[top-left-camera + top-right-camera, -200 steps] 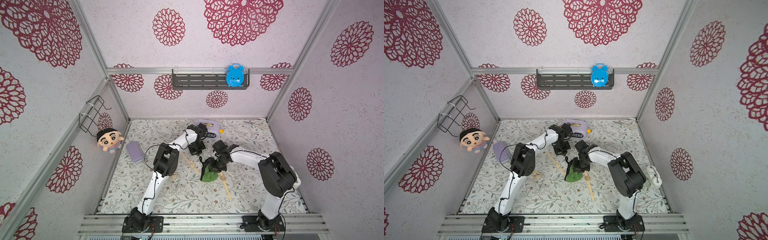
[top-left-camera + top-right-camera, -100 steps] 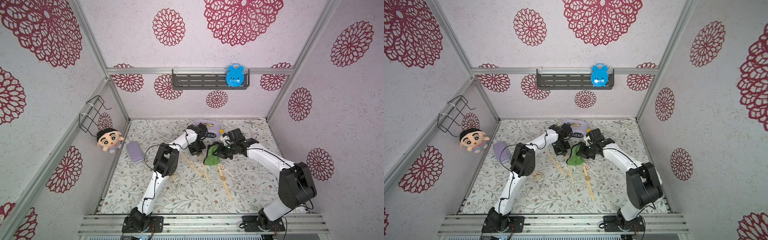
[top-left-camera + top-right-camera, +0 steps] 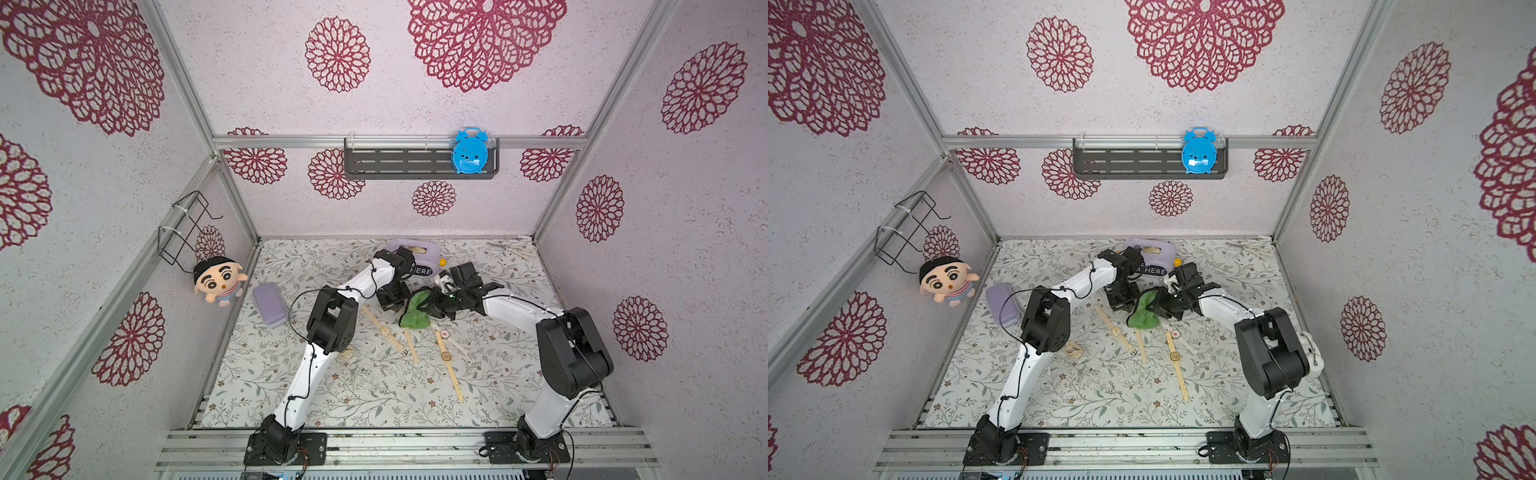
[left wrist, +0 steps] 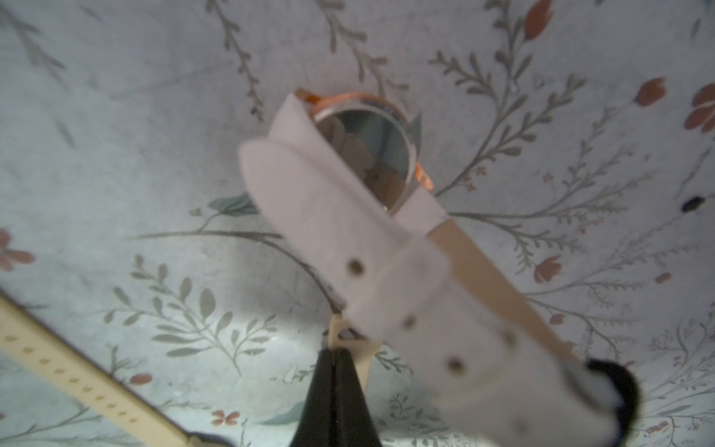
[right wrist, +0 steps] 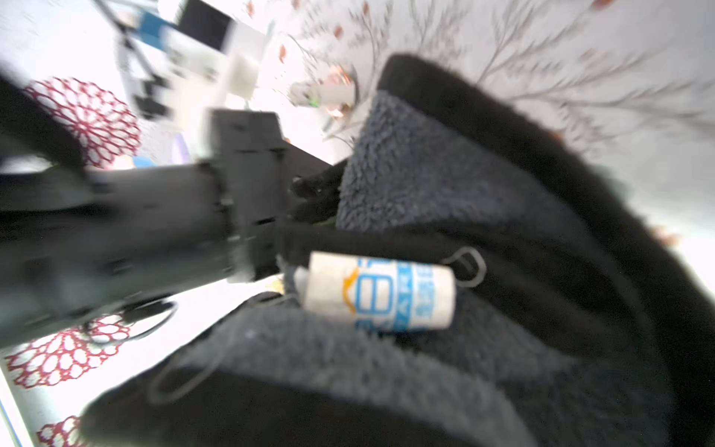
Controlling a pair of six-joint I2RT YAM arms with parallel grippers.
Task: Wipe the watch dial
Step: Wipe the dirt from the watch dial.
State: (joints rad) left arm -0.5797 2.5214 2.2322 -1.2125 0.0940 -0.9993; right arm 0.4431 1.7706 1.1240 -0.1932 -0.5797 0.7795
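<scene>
Left pincer (image 4: 336,348) pinched shut on white watch (image 4: 367,216), middle of wrist frame. Right pincer (image 3: 432,305) squeezes green cloth (image 3: 413,313), centre of top view, just beside. You have both things. Wiping is left to do, I think.

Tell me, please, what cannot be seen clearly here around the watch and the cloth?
- Dial of the watch: the left wrist view shows only a mirror-like disc, partly under the white strap; no markings are readable.
- Same watch, both top views: hidden behind the left gripper and green cloth.
- Fingertips of the right gripper: the right wrist view is blurred and the cloth covers them.
- Dials of the table watches: too small in the top views.
</scene>
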